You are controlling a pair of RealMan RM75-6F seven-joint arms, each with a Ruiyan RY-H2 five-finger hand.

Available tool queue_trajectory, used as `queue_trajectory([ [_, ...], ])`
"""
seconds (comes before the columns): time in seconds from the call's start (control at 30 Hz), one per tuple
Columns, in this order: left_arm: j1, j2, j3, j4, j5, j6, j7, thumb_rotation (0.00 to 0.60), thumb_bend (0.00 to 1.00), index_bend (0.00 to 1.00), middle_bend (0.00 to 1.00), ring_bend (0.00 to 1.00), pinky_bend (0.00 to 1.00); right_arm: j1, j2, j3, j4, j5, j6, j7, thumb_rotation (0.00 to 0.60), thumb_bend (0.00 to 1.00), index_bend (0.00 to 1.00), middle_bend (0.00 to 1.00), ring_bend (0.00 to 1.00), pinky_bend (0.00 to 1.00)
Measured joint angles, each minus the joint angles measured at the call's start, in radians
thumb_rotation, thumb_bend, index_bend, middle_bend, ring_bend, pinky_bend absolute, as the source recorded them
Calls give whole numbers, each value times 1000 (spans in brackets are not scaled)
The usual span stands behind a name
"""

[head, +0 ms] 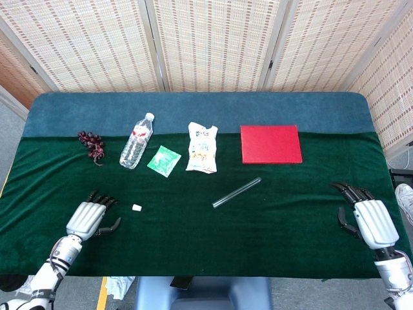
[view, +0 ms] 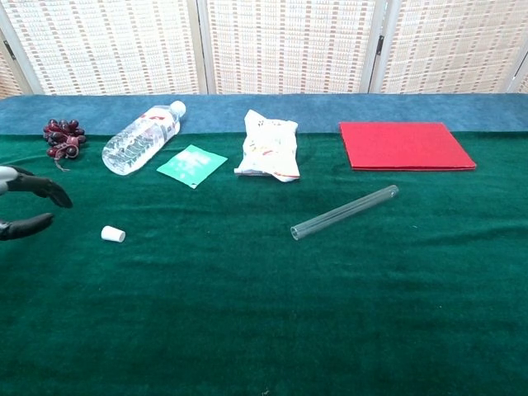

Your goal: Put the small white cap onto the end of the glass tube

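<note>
I am reaching my left hand (head: 90, 218) toward the small white cap (head: 136, 207), fingers spread apart and gripping nothing; the cap is lying on the green cloth (head: 193, 245) just beyond my fingertips, a bit toward my right, not touching them. My right hand (head: 366, 219) is hovering near the right edge of the table, fingers also apart and empty, with the glass tube (head: 237, 192) well apart from it toward my left. To do this step well, I judge I am needing a thumb-and-finger pinch coming down over the cap from above, since it is tiny and lying on its side on soft cloth, so a sideways sweep would likely roll or push it away. In the chest view the cap (view: 113, 234) is lying with its long axis roughly left-right, rounded end pointing toward my left hand (view: 25, 206); which end is open I cannot tell for sure. I am guessing I should pinch across the short width so the mouth stays free for the tube. The tube is lying flat, long axis diagonal, near end (view: 295, 233) pointing toward me and to my left, far end pointing away toward the red mat (head: 270, 144). The near end looks open and is the closer one to the cap, probably the end to cap.
</note>
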Motion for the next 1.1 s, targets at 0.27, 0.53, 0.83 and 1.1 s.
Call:
queue_trajectory([
  [0.27, -40, -53, 3, 41, -71, -43, 48, 67, 547, 291, 237, 156, 4, 6, -8, 3, 5, 7, -15, 2, 600, 744, 194, 222, 289, 238],
  [0.53, -54, -94, 10, 68, -80, -24, 70, 67, 548, 300, 225, 143, 0, 11, -14, 8, 12, 12, -23, 8, 600, 744, 194, 222, 289, 238],
  [0.83, -65, -130, 14, 103, -87, -13, 76, 70, 548, 306, 226, 142, 0, 8, -19, 8, 23, 17, -22, 16, 600, 743, 194, 222, 292, 238],
  [1.1, -72, -141, 19, 107, -90, -10, 83, 68, 549, 322, 225, 143, 0, 4, -22, 9, 29, 20, -17, 22, 600, 743, 194, 222, 299, 238],
])
